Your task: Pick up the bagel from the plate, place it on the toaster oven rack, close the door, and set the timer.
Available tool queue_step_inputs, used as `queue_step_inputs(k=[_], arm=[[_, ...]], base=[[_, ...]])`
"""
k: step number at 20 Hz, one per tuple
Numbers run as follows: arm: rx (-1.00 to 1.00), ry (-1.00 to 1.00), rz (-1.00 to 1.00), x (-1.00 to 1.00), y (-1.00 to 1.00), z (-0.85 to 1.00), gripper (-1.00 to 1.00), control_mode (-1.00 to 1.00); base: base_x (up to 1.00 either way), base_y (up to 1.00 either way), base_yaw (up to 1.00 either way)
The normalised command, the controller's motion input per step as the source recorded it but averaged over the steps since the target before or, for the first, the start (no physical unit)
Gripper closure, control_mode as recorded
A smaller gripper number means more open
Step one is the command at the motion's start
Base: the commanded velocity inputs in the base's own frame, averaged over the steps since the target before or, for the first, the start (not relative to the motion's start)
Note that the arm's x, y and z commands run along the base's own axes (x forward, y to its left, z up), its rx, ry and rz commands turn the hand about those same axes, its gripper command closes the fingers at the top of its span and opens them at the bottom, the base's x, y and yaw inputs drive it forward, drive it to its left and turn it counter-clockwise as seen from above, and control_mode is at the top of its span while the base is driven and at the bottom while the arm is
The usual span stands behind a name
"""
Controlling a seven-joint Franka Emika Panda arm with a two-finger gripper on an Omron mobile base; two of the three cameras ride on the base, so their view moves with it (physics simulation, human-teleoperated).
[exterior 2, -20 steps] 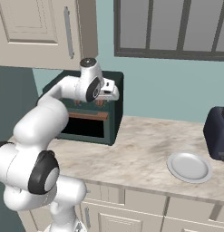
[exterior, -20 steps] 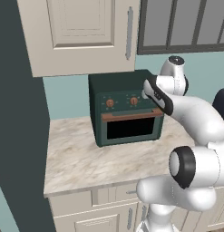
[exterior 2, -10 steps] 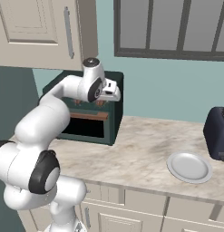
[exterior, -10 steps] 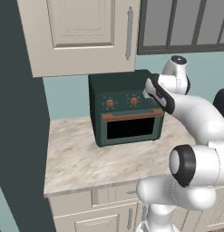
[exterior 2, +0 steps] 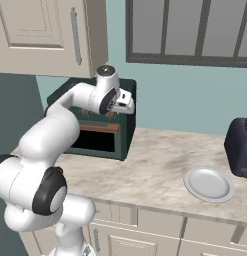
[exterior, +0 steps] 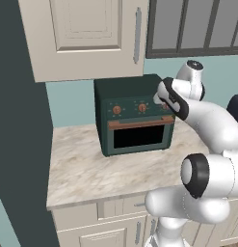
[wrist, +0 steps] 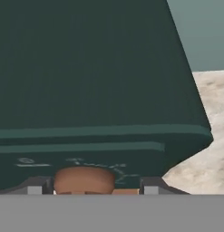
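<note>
The dark green toaster oven (exterior: pixel 126 90) stands at the back of the counter. Its door (exterior: pixel 139 137) is up and closed, with the copper handle (exterior: pixel 139 124) across the top. My gripper (exterior: pixel 160 102) is at the right end of the control panel. In the hand view my gripper (wrist: pixel 96 189) is open, with one fingertip on each side of an orange knob (wrist: pixel 85 178). A small gap shows on the knob's right side. The white plate (exterior 2: pixel 209 184) lies bare on the counter at the right. The bagel and the toaster oven rack are hidden.
Two more orange knobs (exterior: pixel 117 110) (exterior: pixel 142 107) sit left of my hand on the panel. A black toaster (exterior 2: pixel 240 147) stands at the far right by the plate. Cream wall cabinets (exterior: pixel 86 34) hang above the oven. A dark tall panel (exterior: pixel 19 144) bounds the counter's left end.
The jaws have narrowed around the right knob. The hand has edged slightly to the right along the oven's panel. Oven, door and plate have not moved.
</note>
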Motion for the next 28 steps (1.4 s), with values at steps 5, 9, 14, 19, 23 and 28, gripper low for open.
queue_step_inputs(k=[5,9,14,19,23,28], arm=[[0.09,0.00,0.00,0.00,-0.48,-0.27,1.00,-1.00],[0.08,0.00,0.00,0.00,-0.58,-0.21,1.00,-1.00],[0.10,0.00,0.00,0.00,-0.68,-0.19,1.00,-1.00],[0.11,0.00,0.00,0.00,-0.78,-0.16,1.00,-1.00],[0.11,0.00,0.00,0.00,-0.84,-0.18,1.00,-1.00],[0.10,0.00,0.00,0.00,-0.88,-0.28,1.00,-1.00]], base=[[0.00,0.00,0.00],[0.00,0.00,0.00],[0.00,0.00,0.00],[0.00,0.00,0.00],[0.00,0.00,0.00],[0.00,0.00,0.00]])
